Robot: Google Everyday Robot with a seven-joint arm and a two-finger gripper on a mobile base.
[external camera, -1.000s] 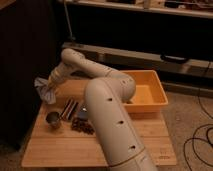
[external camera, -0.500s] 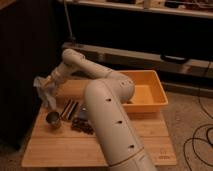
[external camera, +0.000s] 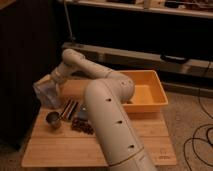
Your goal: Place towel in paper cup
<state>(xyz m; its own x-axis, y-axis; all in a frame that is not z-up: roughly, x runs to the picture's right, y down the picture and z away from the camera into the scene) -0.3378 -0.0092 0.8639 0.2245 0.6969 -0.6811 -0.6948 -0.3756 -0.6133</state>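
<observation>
Wooden table (external camera: 150, 145), gripper (external camera: 50, 89) above.

— How many cloths? And where is the gripper (external camera: 51, 85)?

— One towel (external camera: 46, 95), hanging at the gripper, far left above the table (external camera: 60, 147).

— Cups?

— One dark metal cup (external camera: 52, 119), near left (no other cup in sight).

— Packets?

— One brown patterned packet (external camera: 81, 125), one striped dark thing (external camera: 69, 108).

— Bins?

— One orange bin (external camera: 150, 92), far right.

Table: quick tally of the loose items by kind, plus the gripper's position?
Cloth: 1, towel, at the gripper, over the table's left edge
Metal cup: 1
Brown packets: 2, and
Yellow bin: 1
Paper cup: 0 visible
Total: 5
</observation>
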